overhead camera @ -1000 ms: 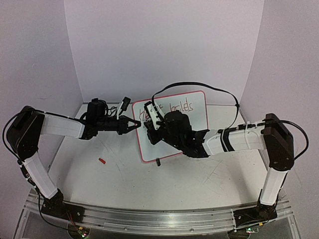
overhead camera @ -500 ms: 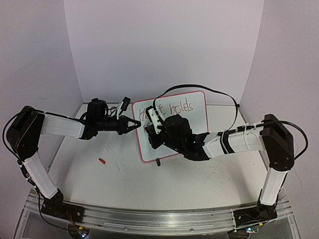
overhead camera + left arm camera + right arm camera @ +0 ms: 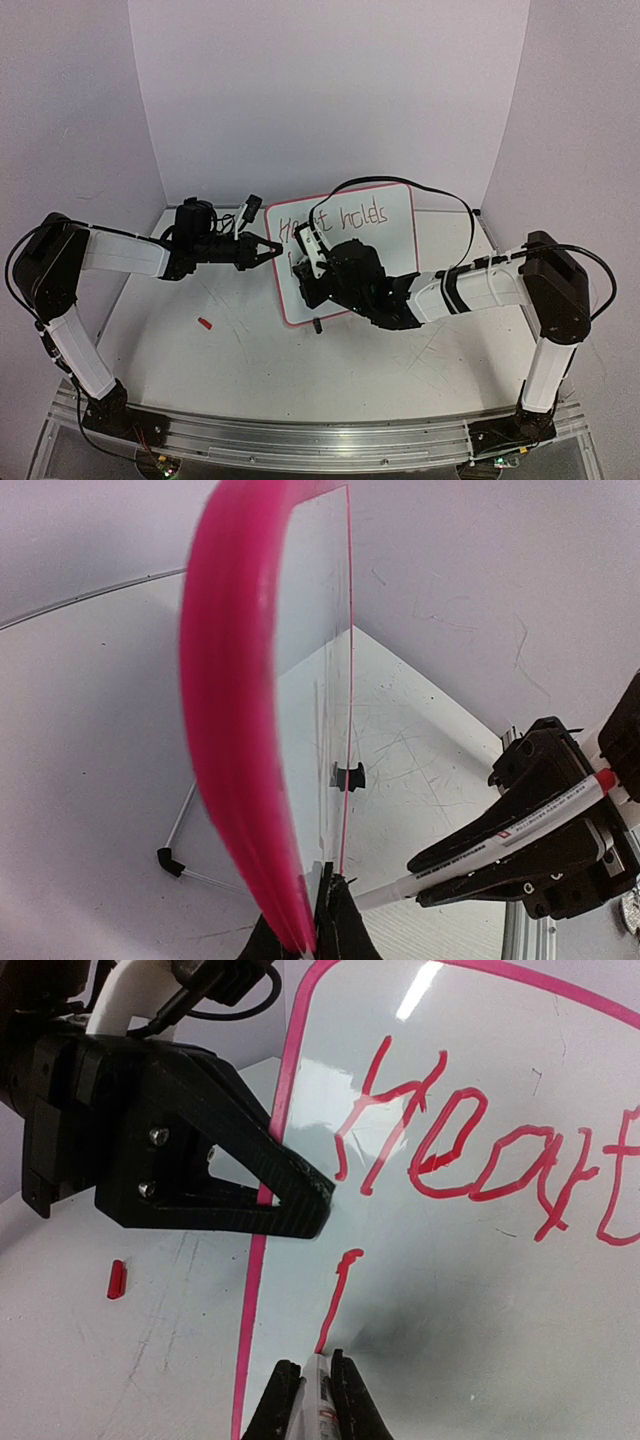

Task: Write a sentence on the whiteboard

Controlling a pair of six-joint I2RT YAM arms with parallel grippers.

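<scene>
At the left of the top view, one small red cap [image 3: 204, 323] lies alone on the table [image 3: 200, 370], well apart from the board. The left gripper [image 3: 270, 249] reaches in from the left, and its jaws are clamped on the left pink rim of the whiteboard [image 3: 385, 255]. One whiteboard is present, at centre frame. It stands steeply tilted, written face toward the arm bases. Its long axis runs left to right, rising slightly toward the right, and the writing follows that axis. One black clip foot [image 3: 317, 324] shows at its lower edge. The face carries two red words, "Heart holds", on the top line, and one short red stroke beneath the first word. The right gripper [image 3: 320, 1385] is closed on one marker [image 3: 500, 835], whose tip sits at the lower end of that stroke. The right arm crosses in front of the lower middle of the board and hides that area in the top view. One black cable [image 3: 400, 185] arcs over the board's top edge toward the right.
</scene>
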